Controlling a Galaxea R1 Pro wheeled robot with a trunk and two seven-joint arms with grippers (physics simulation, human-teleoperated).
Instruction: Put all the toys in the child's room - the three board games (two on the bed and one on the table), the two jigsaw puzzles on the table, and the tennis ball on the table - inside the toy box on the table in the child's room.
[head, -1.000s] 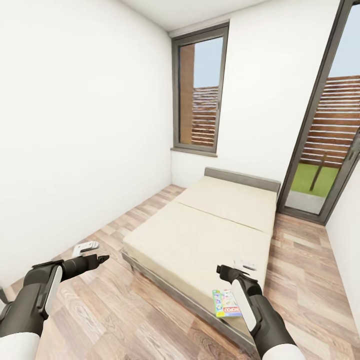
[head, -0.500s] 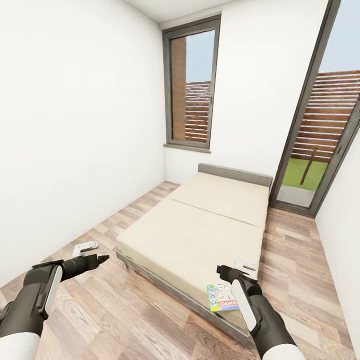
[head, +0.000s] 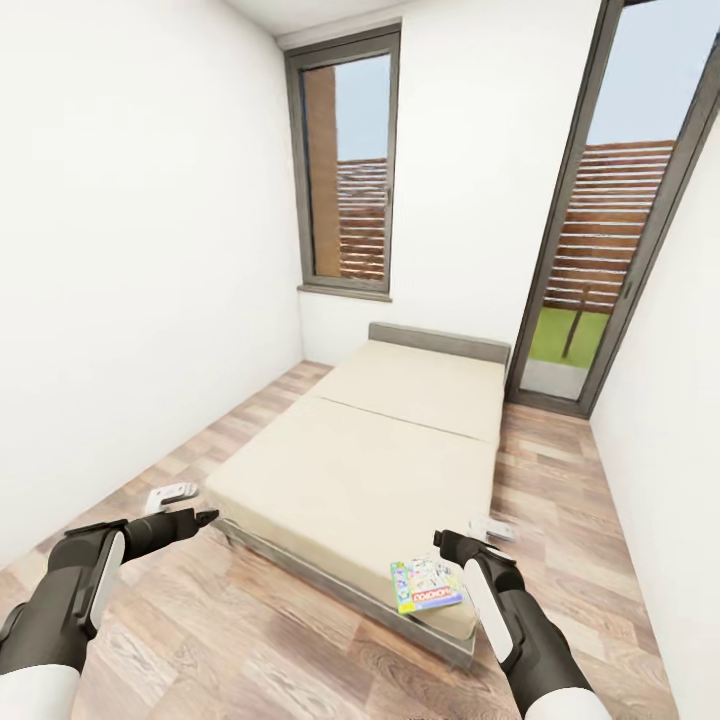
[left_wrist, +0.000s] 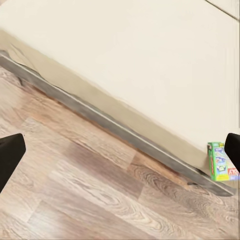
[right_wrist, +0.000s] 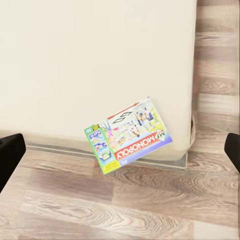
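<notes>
I stand at the foot of the bed (head: 360, 470), both arms held out low and level ahead of me so the wrist cameras can look down on what lies there. One board game (head: 427, 584), a My Monopoly box to judge by its printed lid, rests on the mattress at the foot-end corner nearest my right arm, its edge jutting a little past the bed's rim, which should leave room for a finger to slide beneath. My right pincer (head: 478, 534) hangs just beside that corner, above the floor, its fingers spread wide and holding nothing; the game (right_wrist: 129, 135) sits squarely between the two fingertips in its wrist view, so I judge this arm is the one lined up for the pick. My left pincer (head: 180, 506) is also wide apart and empty, off the bed's other foot corner over the wood-plank floor (head: 250, 640). A second game should be on the bed, but I cannot make one out on the cream mattress from here.
</notes>
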